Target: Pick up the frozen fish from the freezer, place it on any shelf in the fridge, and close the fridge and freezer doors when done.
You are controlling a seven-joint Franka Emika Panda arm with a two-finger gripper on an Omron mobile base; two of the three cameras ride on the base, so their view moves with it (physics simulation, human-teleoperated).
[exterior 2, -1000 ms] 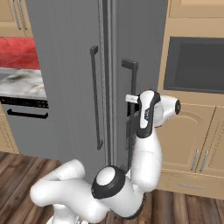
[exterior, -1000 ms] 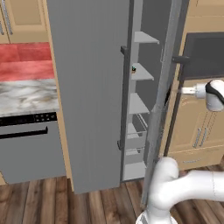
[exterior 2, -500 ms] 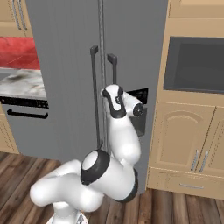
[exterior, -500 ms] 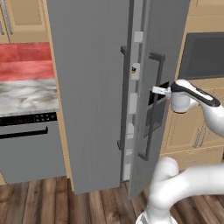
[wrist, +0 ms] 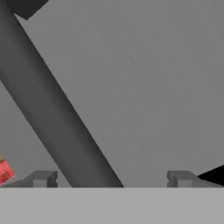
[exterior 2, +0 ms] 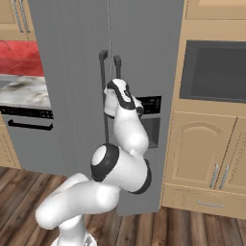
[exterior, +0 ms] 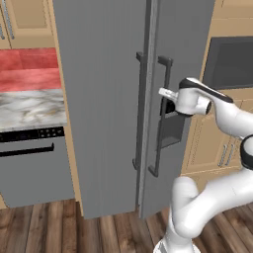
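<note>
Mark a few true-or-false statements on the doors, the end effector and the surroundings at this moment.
1. The narrower door with the dispenser recess stands wide open, shelves in view. False: it is nearly shut.
2. The end effector is at the narrower door's bar handle. True.
3. The fingers are spread with the handle bar between them. True.
4. The end effector holds the frozen fish. False: only the handle sits between its fingers.
5. A dark oven sits in the wooden cabinets beside the unit. True.
</note>
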